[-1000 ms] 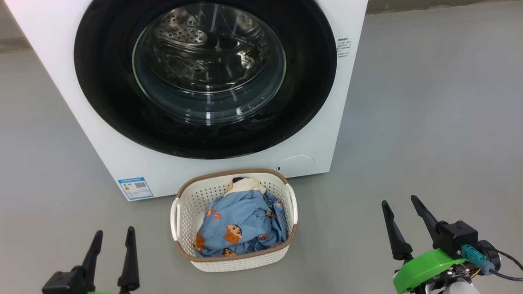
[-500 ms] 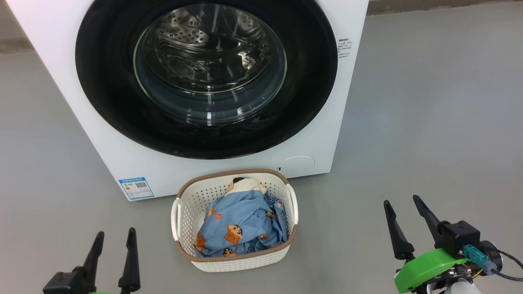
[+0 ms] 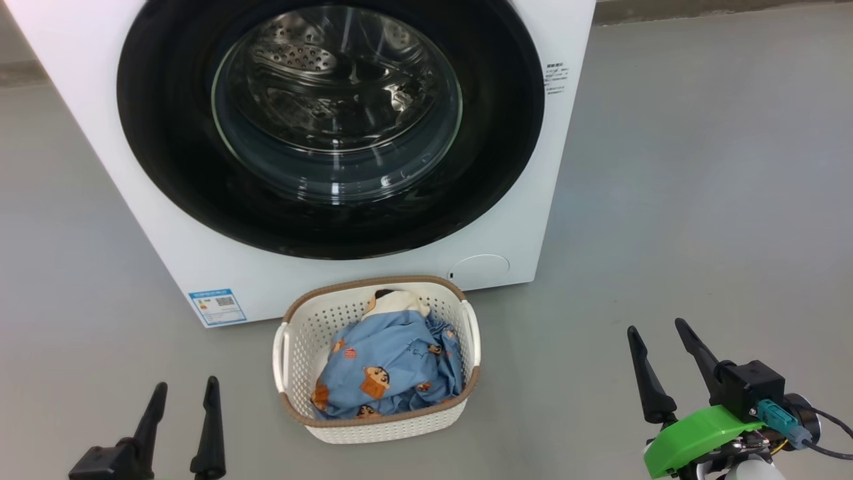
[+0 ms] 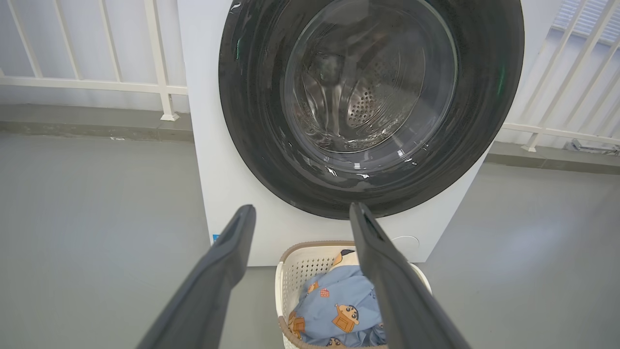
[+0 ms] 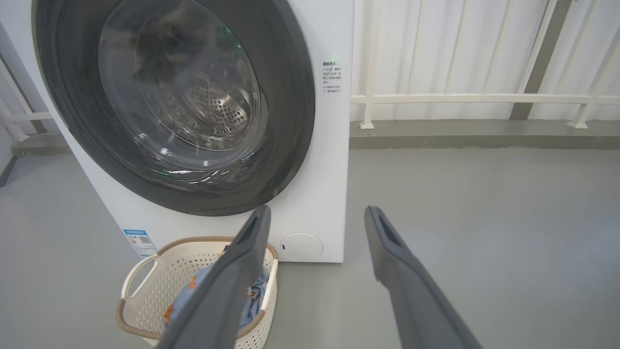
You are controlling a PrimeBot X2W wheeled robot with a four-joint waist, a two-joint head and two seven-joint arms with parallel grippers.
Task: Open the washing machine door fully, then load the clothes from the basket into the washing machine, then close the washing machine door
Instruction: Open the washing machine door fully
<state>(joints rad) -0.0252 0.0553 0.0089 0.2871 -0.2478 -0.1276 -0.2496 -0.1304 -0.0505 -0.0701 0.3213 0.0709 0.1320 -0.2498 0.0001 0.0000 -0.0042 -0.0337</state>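
– Looking nearest first: left tool (image 3: pixel 186 383) at seven o'clock, right tool (image 3: pixel 654 325) at five o'clock, both spread wide, holding nothing.
– Anything changed?
– Only the view drifted a touch; the things stayed put. At six o'clock the basket (image 3: pixel 373 281), clothes (image 3: pixel 390 373) inside; beyond, at twelve, the washing machine door (image 3: pixel 166 133) shut flush on the washing machine (image 3: pixel 200 267). Opening it comes first, I judge.
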